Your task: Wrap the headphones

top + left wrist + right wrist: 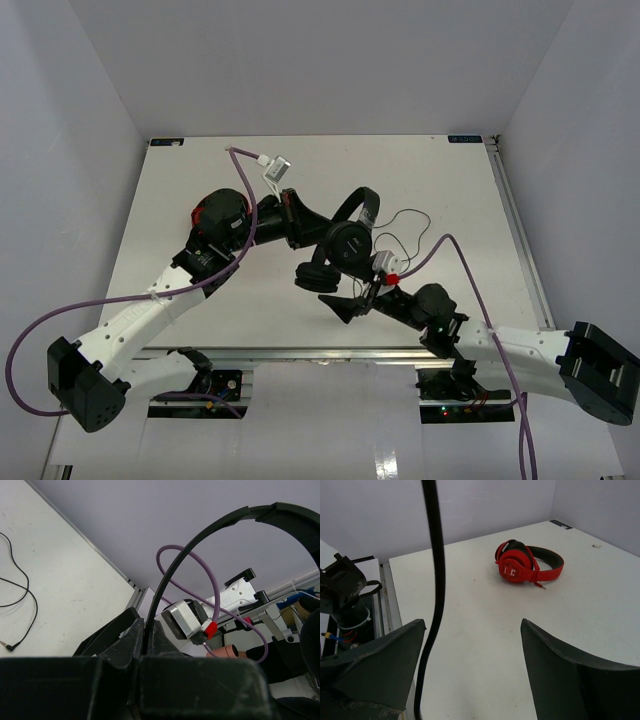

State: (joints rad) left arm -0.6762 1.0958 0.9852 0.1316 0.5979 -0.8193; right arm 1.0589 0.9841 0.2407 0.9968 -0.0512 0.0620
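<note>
The small black on-ear headphones [345, 243] hang near the middle of the white surface [450, 180]. Their thin black headband [170, 580] is pinched in the closed left claw [145, 627]. The long thin dark cable [36, 611] trails loose toward the right edge. The right claw [472, 622] is spread open and holds nothing, with the cable just beside one of its fingers. The set looks light, with a springy, slippery band, so it is best held at an earcup. The limp cable would tangle easily and should be taken near its free end. Red-and-black headphones [522, 565] lie toward the left edge.
</note>
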